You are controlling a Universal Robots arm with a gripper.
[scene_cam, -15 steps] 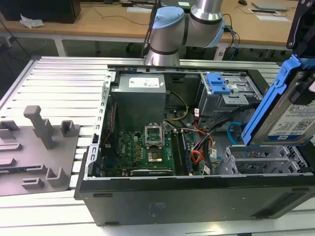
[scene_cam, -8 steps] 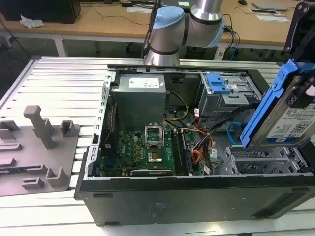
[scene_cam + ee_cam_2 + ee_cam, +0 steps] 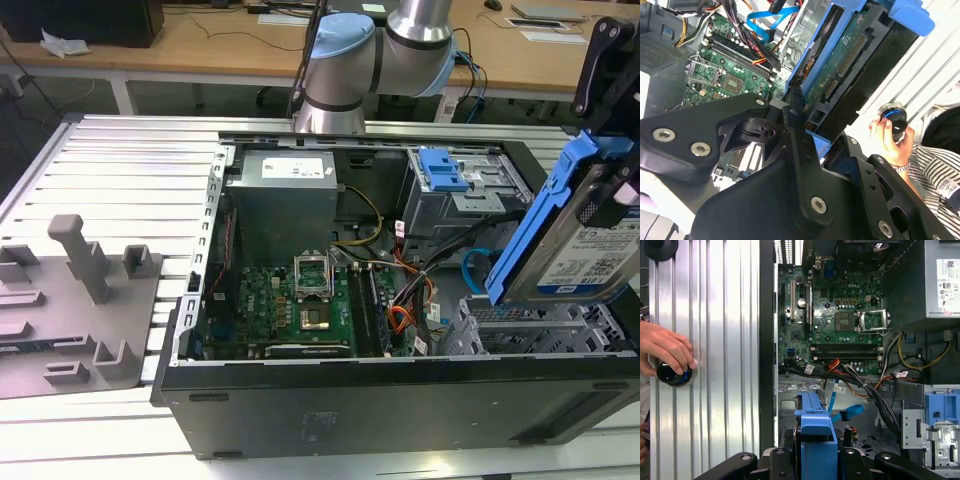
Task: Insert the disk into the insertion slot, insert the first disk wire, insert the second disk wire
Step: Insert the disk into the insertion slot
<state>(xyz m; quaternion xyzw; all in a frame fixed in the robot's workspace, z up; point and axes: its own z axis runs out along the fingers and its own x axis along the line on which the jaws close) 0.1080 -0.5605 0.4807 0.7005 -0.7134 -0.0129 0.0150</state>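
My gripper (image 3: 610, 175) is shut on the disk (image 3: 590, 255), a silver drive with a white-and-blue label in a bright blue carrier. The disk hangs tilted, one end down, just above the insertion slot (image 3: 530, 330), a low perforated silver cage at the case's corner on the exterior view's right. In the second wrist view the disk's green circuit side (image 3: 840, 65) shows between the black fingers (image 3: 795, 135). The first wrist view has the blue carrier (image 3: 815, 432) held over the cage (image 3: 788, 401). A blue flat cable (image 3: 474, 265) and orange wires lie loose beside the cage.
The open computer case (image 3: 400, 400) lies on a slatted metal table (image 3: 120, 180). A taller grey bay with a blue latch (image 3: 445, 170) stands behind the cage. A grey fixture plate (image 3: 70, 300) is on the exterior view's left. A person's hand (image 3: 665, 347) rests on a black knob (image 3: 672, 376).
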